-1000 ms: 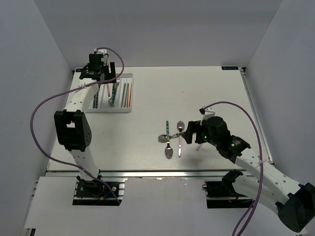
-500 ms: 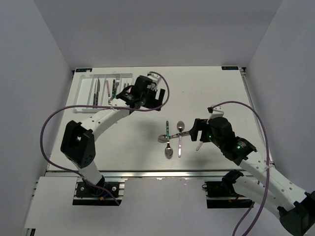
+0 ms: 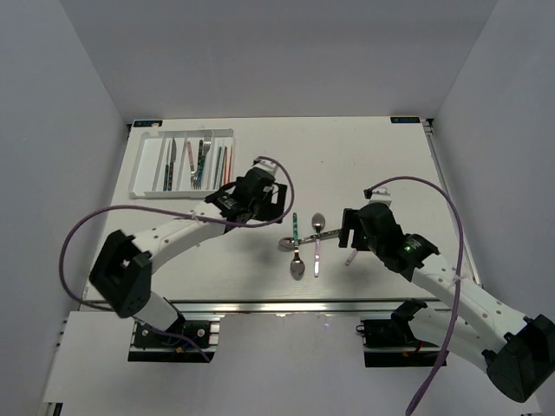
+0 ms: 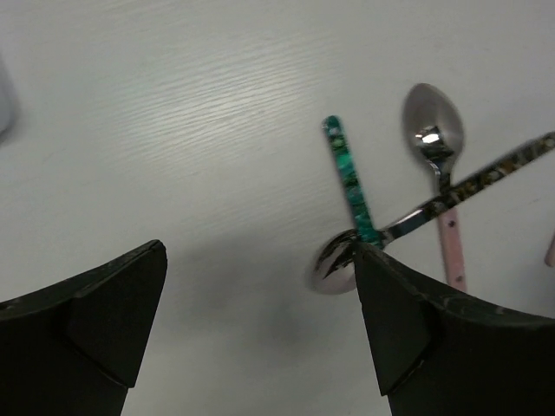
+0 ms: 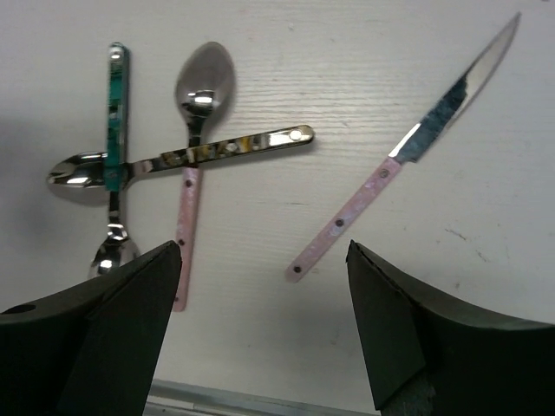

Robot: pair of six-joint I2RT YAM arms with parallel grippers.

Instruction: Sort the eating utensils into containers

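Three spoons lie crossed mid-table: a teal-handled spoon (image 3: 296,229), a pink-handled spoon (image 3: 317,236) and a dark patterned spoon (image 3: 305,237) lying across both. A pink-handled knife (image 3: 354,256) lies just right of them. The white cutlery tray (image 3: 139,178) at the far left holds several knives, forks and chopsticks. My left gripper (image 3: 279,206) is open and empty just left of the spoons. In its wrist view (image 4: 260,321) the teal handle (image 4: 351,186) is ahead. My right gripper (image 3: 345,230) is open and empty, and in its wrist view (image 5: 264,321) it stands over the knife handle (image 5: 347,217).
The table's right edge rail (image 3: 447,191) and near metal rail (image 3: 286,305) bound the work area. Purple cables loop from both arms. The grey walls close in at left, back and right.
My left arm swung from over the tray to the middle of the table, up to the spoons. My right gripper shifted slightly by the knife. The utensils on the table did not move.
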